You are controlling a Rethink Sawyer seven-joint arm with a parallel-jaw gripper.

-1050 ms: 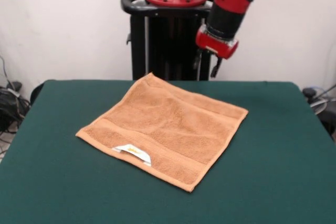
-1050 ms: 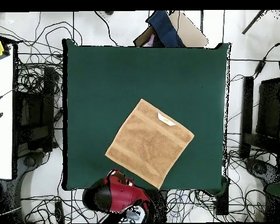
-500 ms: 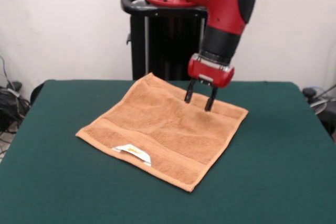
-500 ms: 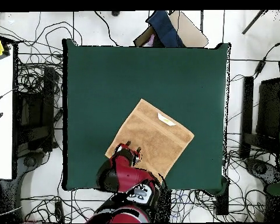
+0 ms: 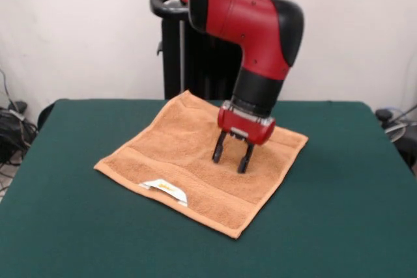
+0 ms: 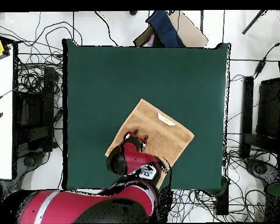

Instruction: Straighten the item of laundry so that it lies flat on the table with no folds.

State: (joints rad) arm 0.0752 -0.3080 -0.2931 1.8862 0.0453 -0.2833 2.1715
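Near counter (image 5: 78, 226) middle, toward one long edge | towel (image 5: 189, 161) spread flat, corners toward edges, white label (image 5: 166, 189) on hem | gripper (image 5: 232, 159) over towel, fingers parted, holding nothing

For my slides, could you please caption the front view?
Sawyer's open gripper poised over the flat orange-tan towel on the green table.

A light orange-tan towel (image 5: 195, 161) with woven border bands is lying on the dark green worktop (image 5: 339, 213); its small label (image 5: 164, 188) is showing white. The arm (image 5: 251, 24) is showing red and black, the pincer (image 5: 232, 158) black.
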